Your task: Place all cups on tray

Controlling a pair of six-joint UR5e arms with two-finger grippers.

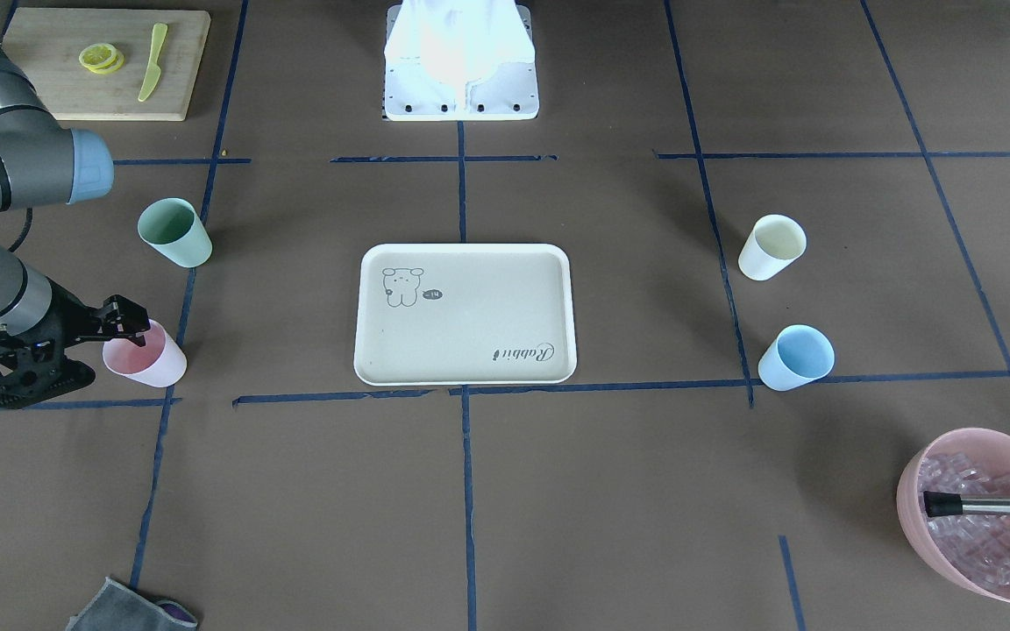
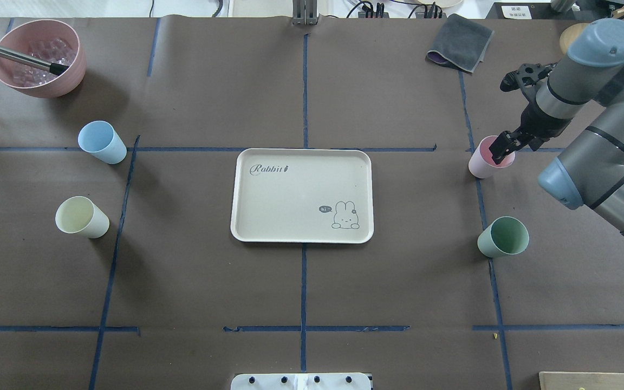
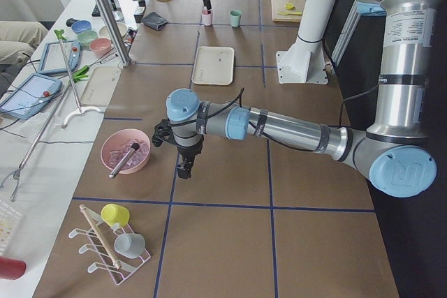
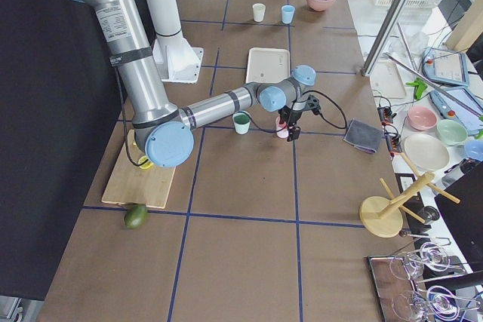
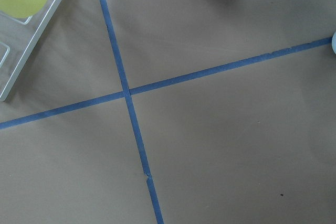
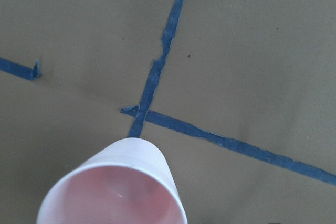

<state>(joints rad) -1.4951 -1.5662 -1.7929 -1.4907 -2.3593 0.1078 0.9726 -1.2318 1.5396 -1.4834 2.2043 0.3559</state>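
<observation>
Pale pink tapered plastic cup (image 2: 482, 165) stands upright on the brown paper-covered worktop (image 2: 209, 281), right of the cream-beige rectangular tray (image 2: 290, 200) and well apart from it. Right end effector (image 2: 500, 153) sits at that cup's rim, on the side away from the tray. Its fingertips are at the rim wall, but I can't tell how wide the gap is or whether it clamps the wall or only touches it. The right wrist view shows the cup's open mouth at the bottom edge.

Mint green cup (image 2: 502, 236) stands on the same side, nearer the robot. Light blue cup (image 2: 102, 142) and cream-yellow cup (image 2: 80, 217) stand left of the tray. All four cups are off the tray.

Left end effector (image 3: 184, 169) points down over the worktop near the pink bowl of ice cubes (image 3: 126, 151). It shows only in the side view and is wide open.
</observation>
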